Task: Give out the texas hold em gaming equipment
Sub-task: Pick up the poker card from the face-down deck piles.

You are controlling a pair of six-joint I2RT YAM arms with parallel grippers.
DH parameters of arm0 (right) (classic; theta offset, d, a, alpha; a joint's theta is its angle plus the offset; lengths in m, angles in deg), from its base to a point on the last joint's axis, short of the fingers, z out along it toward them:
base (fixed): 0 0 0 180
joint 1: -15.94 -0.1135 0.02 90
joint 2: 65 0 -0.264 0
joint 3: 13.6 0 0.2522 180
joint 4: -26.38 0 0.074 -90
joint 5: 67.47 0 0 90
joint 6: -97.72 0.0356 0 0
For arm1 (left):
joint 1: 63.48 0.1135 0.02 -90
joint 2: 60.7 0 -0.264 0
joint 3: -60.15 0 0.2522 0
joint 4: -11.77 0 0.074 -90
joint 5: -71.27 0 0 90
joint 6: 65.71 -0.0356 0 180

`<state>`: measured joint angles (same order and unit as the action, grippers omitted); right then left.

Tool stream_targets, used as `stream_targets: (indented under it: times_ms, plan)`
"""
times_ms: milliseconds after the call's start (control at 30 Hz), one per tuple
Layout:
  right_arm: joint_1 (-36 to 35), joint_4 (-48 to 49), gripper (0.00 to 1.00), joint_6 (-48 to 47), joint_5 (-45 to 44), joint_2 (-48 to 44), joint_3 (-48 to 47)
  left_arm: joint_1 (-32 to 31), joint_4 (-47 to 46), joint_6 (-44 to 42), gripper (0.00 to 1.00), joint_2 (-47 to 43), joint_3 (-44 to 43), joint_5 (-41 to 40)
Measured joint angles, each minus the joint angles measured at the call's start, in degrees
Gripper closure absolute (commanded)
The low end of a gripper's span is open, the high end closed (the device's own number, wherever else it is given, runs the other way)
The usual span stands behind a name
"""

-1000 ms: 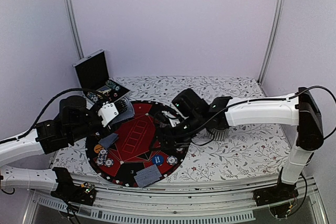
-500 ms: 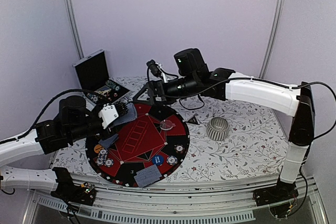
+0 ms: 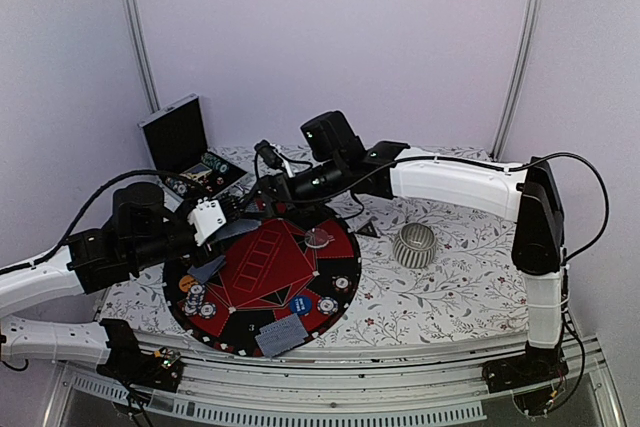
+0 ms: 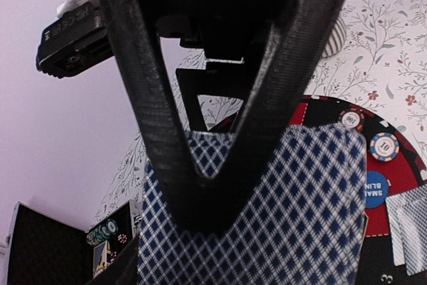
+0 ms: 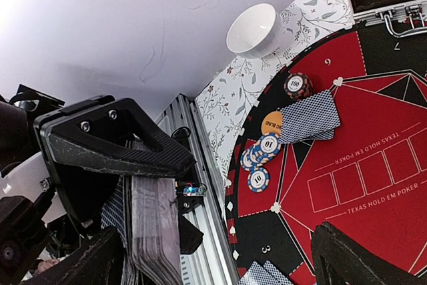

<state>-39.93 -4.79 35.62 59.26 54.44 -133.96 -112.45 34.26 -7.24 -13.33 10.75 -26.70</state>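
Observation:
My left gripper (image 3: 222, 215) is shut on a deck of blue-diamond-backed cards (image 4: 300, 218) and holds it above the back left of the round red-and-black poker mat (image 3: 262, 265). In the left wrist view its fingers (image 4: 207, 211) pinch the deck. My right gripper (image 3: 256, 191) is open and empty, right beside that deck (image 5: 148, 225); its fingers (image 5: 360, 258) stand wide apart. On the mat lie card pairs (image 3: 283, 334) (image 5: 310, 117), an orange disc (image 5: 272, 123), a blue disc (image 3: 300, 302), a clear disc (image 3: 318, 238) and blue-white chips (image 5: 260, 153).
A ribbed silver cup (image 3: 414, 244) stands right of the mat. The open black case (image 3: 182, 147) with chips sits at the back left. A white bowl (image 5: 253, 30) stands off the mat's left edge. A metal rail (image 3: 330, 367) runs along the table's near edge.
My right gripper rose off the mat's middle and swung back and left to the deck in my left gripper. The clear disc now lies uncovered on the mat. My left arm stayed still.

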Motion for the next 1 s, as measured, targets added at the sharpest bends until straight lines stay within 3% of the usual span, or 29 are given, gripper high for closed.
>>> stream_targets:
  times_ms: [467,767,1000]
  plan:
    - [0.8,-3.2,0.08,-2.0,-3.6,-3.8,2.5,0.0,0.5,-0.2,0.46,0.0,0.0,-0.2]
    - [0.8,-3.6,0.37,-2.1,-0.8,-4.0,2.5,0.0,0.5,-0.2,0.46,0.0,0.0,-0.3]
    - [0.8,-2.0,0.75,-0.6,3.8,-4.0,2.5,0.0,0.5,-0.2,0.46,0.2,0.0,-0.4]
